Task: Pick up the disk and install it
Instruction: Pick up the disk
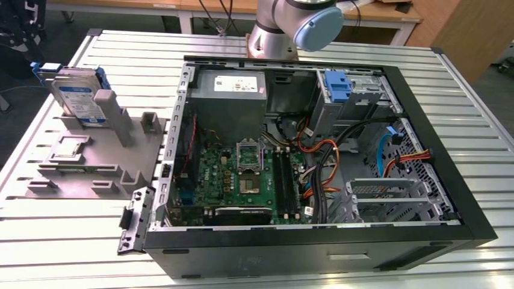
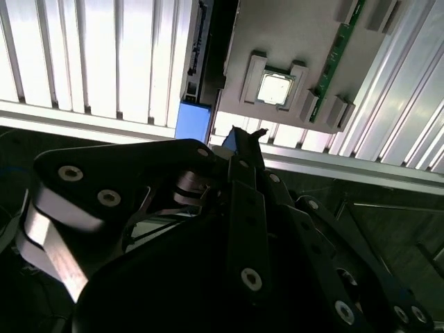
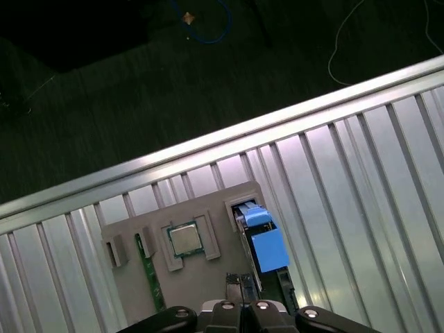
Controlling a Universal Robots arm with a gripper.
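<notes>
Blue plastic marks my target: the disk point(image 1: 76, 93) stands on edge in a slot of the grey holder point(image 1: 96, 158). The holder sits on the ribbed metal surface point(image 1: 80, 241) at the exterior view's left, outside the open computer case point(image 1: 321, 238). In the first wrist view I look down on the disk's thin upper edge. The tool point(image 3: 240, 283) hovers above the holder, close to the disk. Its fingers look pressed together with nothing between them.

I judge this to be the approach to the grasp. Doing it well calls for fingers spread wider than the drive is thick, squared to its two flat faces and centred along its length. The descent should stay off the processor chip point(image 3: 184, 239) lying near the slot. A straight vertical pull should keep the carrier from binding.
</notes>
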